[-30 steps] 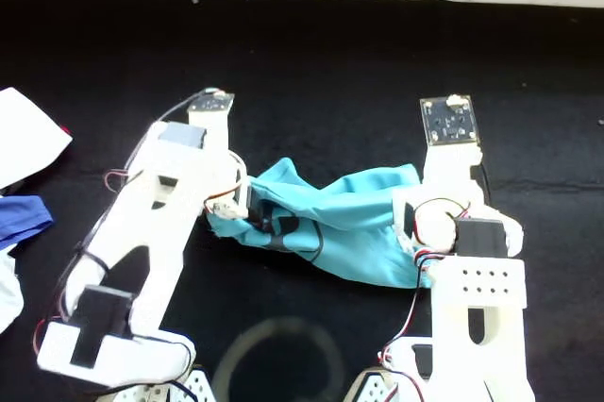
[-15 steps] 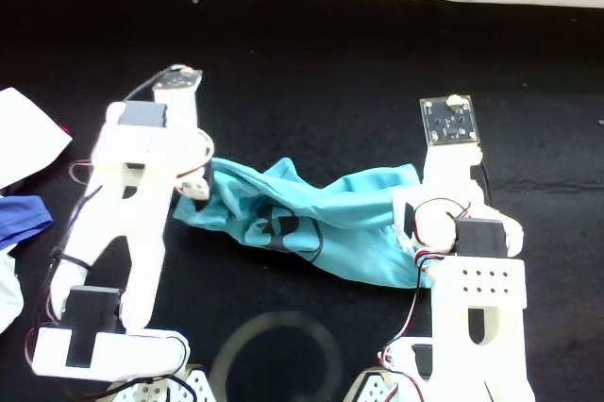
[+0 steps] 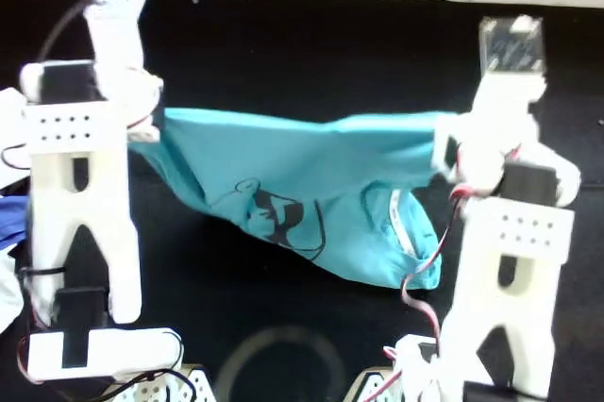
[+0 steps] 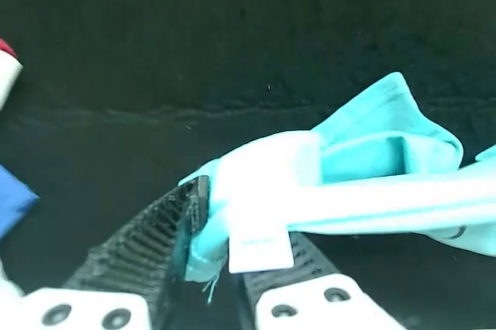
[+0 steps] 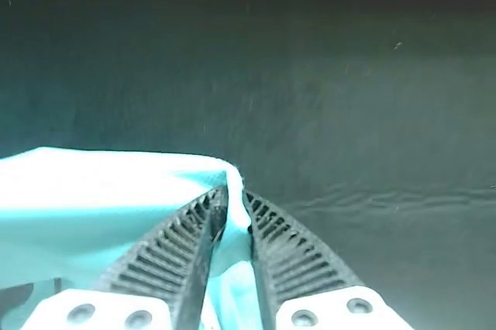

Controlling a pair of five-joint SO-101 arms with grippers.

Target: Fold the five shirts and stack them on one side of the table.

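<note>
Left end effector [image 4: 221, 214] and right end effector [image 5: 232, 204] clamped on teal printed cotton shirt [image 3: 283, 180], taut over black bench [image 3: 330, 53]. Likely spreading step; next, lay it flat.

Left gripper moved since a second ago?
Yes. The left gripper, shut on the teal shirt, has gone from mid-table toward the table's far edge and out to the left side, pulling the shirt wider.
</note>
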